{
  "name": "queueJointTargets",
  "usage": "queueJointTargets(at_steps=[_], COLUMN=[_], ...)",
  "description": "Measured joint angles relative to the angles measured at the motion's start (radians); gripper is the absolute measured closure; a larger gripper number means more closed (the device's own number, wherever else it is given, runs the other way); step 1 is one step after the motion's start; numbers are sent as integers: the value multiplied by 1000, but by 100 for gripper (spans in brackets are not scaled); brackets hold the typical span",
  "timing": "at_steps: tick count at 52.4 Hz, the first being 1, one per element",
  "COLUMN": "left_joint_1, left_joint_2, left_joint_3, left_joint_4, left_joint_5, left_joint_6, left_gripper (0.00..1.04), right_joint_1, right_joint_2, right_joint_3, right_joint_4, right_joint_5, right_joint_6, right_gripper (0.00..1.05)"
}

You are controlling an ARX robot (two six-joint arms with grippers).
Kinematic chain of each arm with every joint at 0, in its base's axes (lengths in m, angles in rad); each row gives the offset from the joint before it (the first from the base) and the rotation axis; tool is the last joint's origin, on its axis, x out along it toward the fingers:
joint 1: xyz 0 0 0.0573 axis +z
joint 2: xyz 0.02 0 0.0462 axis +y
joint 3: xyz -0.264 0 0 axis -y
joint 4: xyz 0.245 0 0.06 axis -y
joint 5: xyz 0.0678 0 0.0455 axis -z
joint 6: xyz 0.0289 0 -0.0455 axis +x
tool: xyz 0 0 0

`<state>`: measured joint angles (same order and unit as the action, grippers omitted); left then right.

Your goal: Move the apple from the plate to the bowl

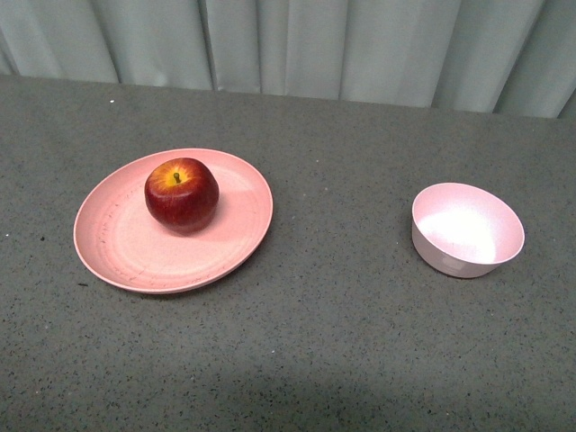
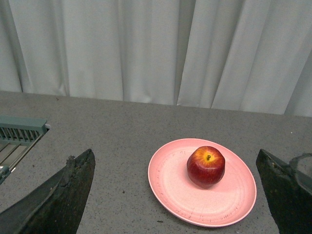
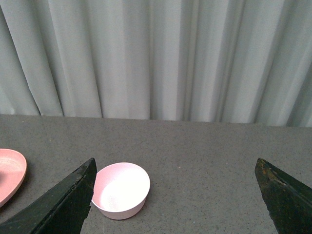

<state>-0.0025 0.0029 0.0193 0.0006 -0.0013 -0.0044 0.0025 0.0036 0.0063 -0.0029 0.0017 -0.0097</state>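
A dark-red apple [image 1: 182, 193], yellow-orange round its stem, sits upright on the salmon-pink plate [image 1: 126, 247] toward the left edge of the grey speckled surface [image 1: 342, 342]. The pale-pink bowl [image 1: 467, 230] stands well apart, nearer the right edge. The left gripper [image 2: 175, 161] and right gripper [image 3: 175, 163] both gape wide, touching nothing. A pale pleated curtain [image 1: 297, 45] hangs along the far edge.

There is one apple [image 1: 182, 193], one pink plate [image 1: 126, 247], one pale pink bowl [image 1: 467, 230], and two grippers, the left gripper [image 2: 178, 195] and the right gripper [image 3: 175, 197].
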Motion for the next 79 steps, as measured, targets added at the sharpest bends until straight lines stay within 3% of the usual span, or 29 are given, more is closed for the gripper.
queueJointTargets(at_steps=[79], left_joint_1=[0], left_joint_2=[0], left_joint_3=[0], left_joint_4=[0], left_joint_5=[0], left_joint_6=[0], left_gripper=[7], right_joint_1=[0], right_joint_2=[0], right_joint_3=[0], right_joint_4=[0], right_joint_5=[0], right_joint_6=[0], right_gripper=[9])
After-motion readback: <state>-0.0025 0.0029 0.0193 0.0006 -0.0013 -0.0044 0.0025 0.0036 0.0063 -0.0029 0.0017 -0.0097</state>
